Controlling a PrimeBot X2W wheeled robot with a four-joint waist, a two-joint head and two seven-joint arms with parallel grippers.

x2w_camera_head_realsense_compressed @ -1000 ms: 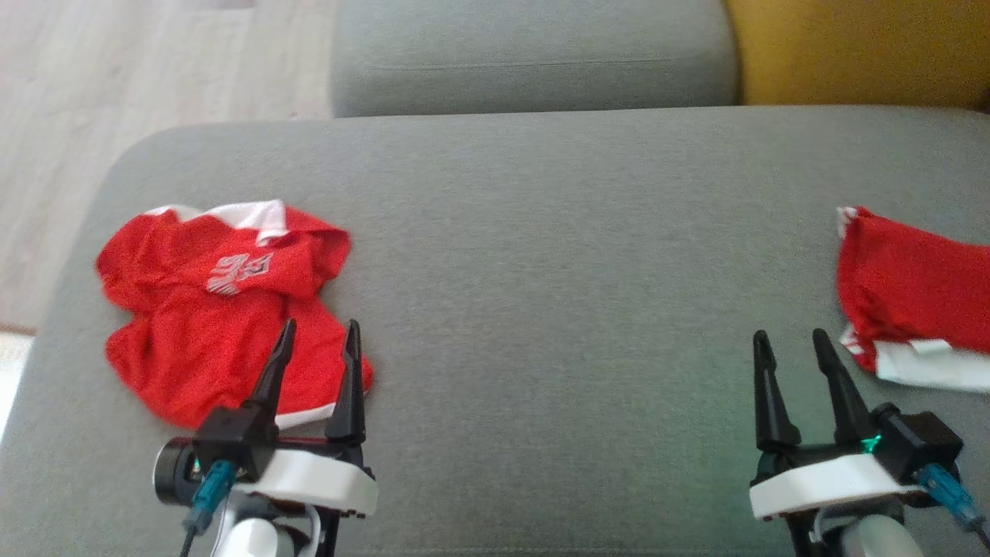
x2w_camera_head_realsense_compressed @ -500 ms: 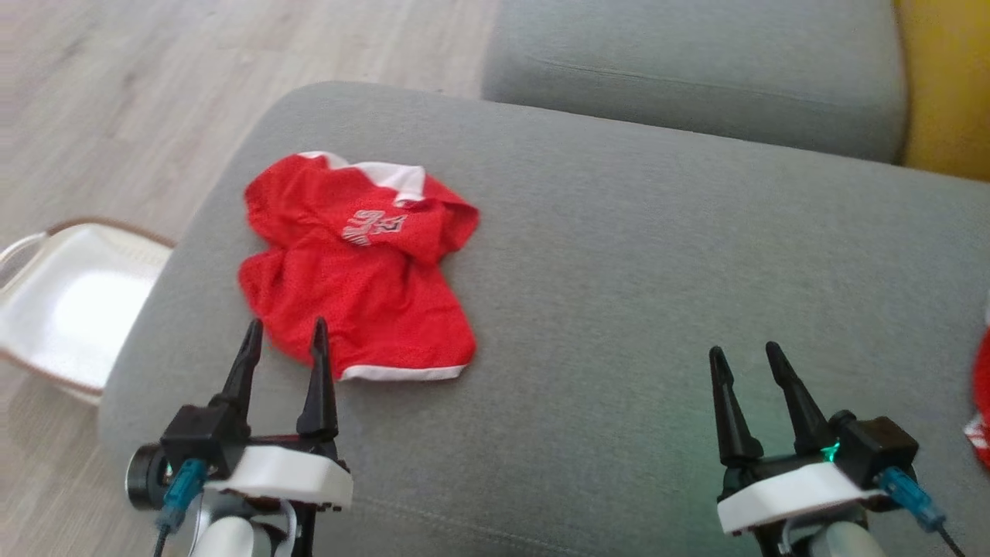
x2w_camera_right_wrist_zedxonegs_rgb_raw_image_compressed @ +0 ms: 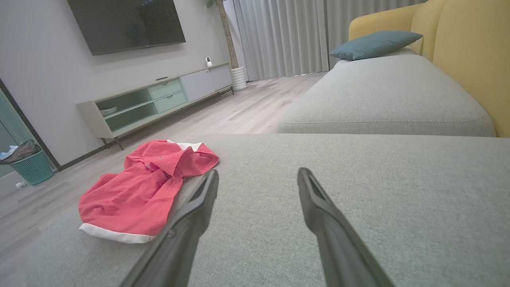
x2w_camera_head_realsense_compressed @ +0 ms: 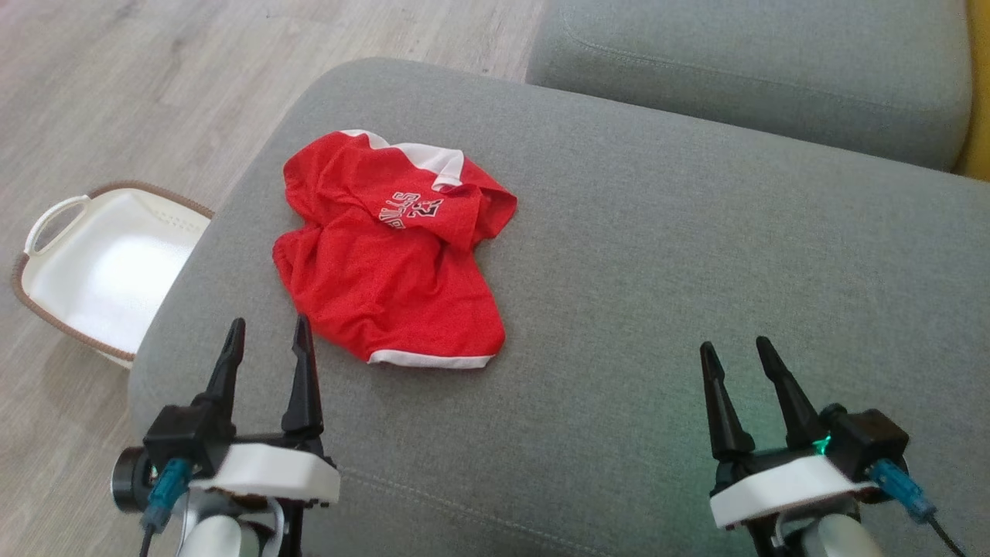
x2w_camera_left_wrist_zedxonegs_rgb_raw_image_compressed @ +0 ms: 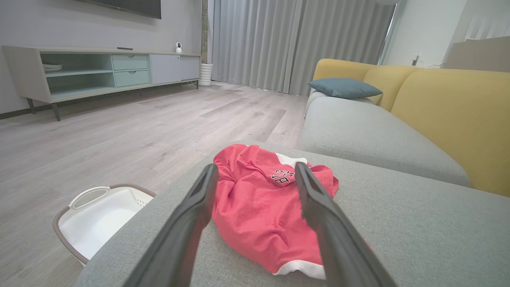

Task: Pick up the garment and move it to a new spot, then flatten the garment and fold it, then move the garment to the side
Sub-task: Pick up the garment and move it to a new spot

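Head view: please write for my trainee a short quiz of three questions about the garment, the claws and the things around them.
1. True or false: the left claw is shut on the red jersey.
2. What stands on the floor beside the grey sofa seat? A) white basket B) blue bucket C) cardboard box
3. Which claw is nearer the jersey?
Key: 1 false, it is open and apart from the jersey; 2 A; 3 left.

The left gripper (x2w_camera_head_realsense_compressed: 268,325) and right gripper (x2w_camera_head_realsense_compressed: 733,346) each had two tapering black fingers (x2w_camera_head_realsense_compressed: 302,379) on a white housing (x2w_camera_head_realsense_compressed: 271,473). Both trailed teal-plugged cables (x2w_camera_head_realsense_compressed: 168,483); the right showed a green light (x2w_camera_head_realsense_compressed: 821,445).
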